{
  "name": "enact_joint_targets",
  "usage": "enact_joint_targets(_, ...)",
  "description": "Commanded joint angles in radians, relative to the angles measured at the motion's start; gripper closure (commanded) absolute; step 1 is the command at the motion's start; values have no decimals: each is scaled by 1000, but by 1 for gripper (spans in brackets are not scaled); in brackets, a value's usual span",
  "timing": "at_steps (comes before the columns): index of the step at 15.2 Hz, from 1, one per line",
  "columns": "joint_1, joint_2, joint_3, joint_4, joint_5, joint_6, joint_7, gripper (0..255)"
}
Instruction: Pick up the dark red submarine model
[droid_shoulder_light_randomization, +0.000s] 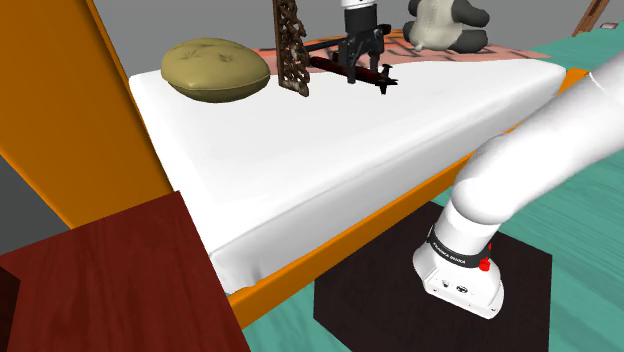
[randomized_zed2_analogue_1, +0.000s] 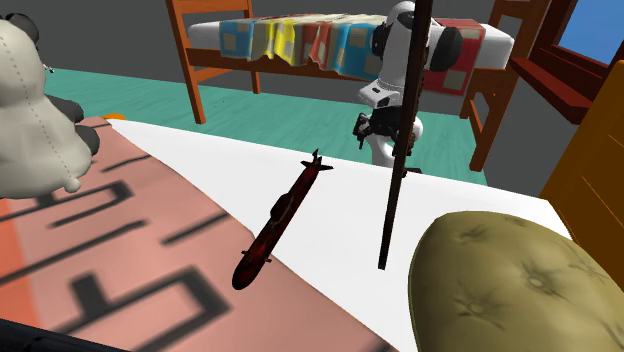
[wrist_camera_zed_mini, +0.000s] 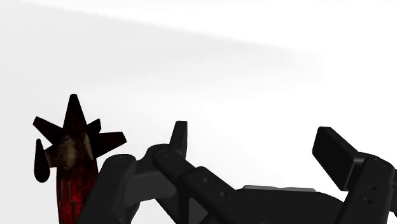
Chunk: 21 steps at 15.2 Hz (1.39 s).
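Status: approach stage, nothing grasped, nothing lifted. Gripper (droid_shoulder_light_randomization: 361, 62) hangs low beside the tail end of the submarine (droid_shoulder_light_randomization: 328, 64). Its fingers (wrist_camera_zed_mini: 180, 137) stand spread apart with only white sheet between them. In the wrist view the submarine (wrist_camera_zed_mini: 71, 153) sits outside one finger, not between the pair.

The submarine lies flat at the far side of the bed (droid_shoulder_light_randomization: 330, 150), just to the shoulder view's right of a carved panel (droid_shoulder_light_randomization: 291, 45). Its tail is on white sheet and its nose on the pink blanket (randomized_zed2_analogue_1: 120, 230).

Left to do, as I judge: shift sideways to straddle the hull, close, lift.

Count:
- submarine 1
- cushion (droid_shoulder_light_randomization: 215, 68) 1
- plush (droid_shoulder_light_randomization: 445, 22) 1
- carved panel 1
- blankets 2
- nightstand (droid_shoulder_light_randomization: 110, 280) 1
- beds 2, the second bed (randomized_zed2_analogue_1: 192, 80) far off in the second exterior view
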Motion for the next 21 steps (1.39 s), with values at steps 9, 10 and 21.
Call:
enact_joint_targets(9, -64, 351, -101, 312, -25, 37, -91, 0)
enact_joint_targets(10, -71, 389, -110, 350, -23, 36, -100, 0)
enact_joint_targets(21, -172, 796, -174, 829, 33, -41, -195, 0)
